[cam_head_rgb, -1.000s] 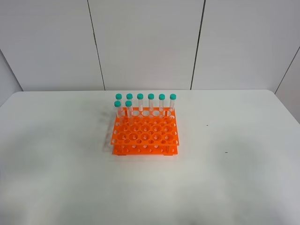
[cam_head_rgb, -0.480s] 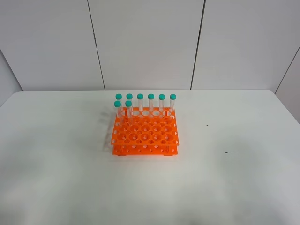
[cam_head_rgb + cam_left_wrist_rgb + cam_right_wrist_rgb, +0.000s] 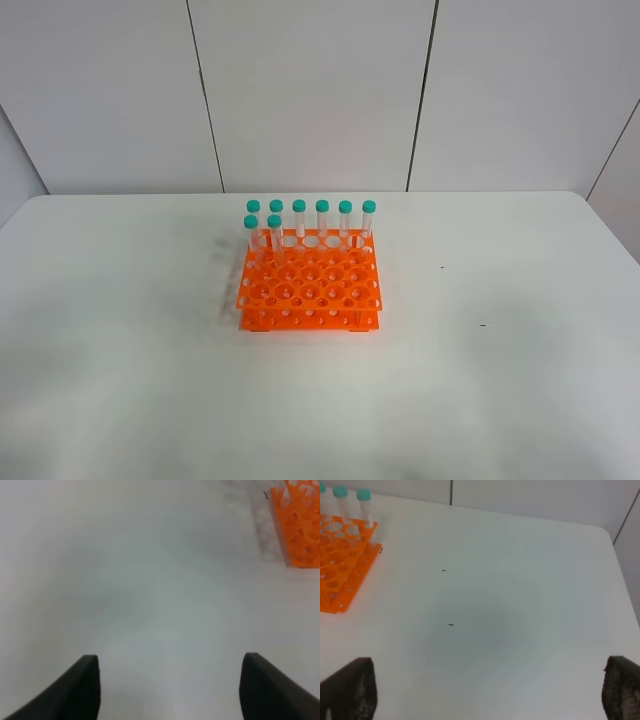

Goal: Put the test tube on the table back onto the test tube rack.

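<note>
Still, the test tube rack (image 3: pixel 309 285) and its tubes (image 3: pixel 299 220) stand unmoved.

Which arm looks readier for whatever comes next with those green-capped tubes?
Right, only slightly. No loose tube shows on the table; eight tubes stand in the rack. The left pincer and right pincer are both open and empty, but the right's camera sees more of the rack.
</note>
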Robot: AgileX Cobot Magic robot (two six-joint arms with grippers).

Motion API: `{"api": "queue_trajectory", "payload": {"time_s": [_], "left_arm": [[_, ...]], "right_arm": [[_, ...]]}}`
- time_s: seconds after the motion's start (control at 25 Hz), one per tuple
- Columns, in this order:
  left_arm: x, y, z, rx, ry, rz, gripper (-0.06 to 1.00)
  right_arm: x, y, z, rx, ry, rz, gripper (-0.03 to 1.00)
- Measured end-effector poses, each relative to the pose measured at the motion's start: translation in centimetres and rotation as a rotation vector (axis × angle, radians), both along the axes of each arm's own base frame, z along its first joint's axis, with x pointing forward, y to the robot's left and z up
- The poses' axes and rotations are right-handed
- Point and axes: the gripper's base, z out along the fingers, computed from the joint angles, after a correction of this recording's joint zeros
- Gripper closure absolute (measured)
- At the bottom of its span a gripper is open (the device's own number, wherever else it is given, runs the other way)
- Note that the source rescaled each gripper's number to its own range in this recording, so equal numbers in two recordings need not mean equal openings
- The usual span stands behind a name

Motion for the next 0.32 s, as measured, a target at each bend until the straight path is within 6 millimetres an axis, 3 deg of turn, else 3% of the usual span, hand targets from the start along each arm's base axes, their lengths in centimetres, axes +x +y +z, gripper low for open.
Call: {"api": "queue_trajectory", "payload": {"time_s": [0.32], "left_arm": [[0.0, 0.0, 0.0, 0.0, 0.0, 0.0, 0.18]], "right_arm": [[0.0, 0.0, 0.0, 0.0, 0.0, 0.0, -0.03]]}}
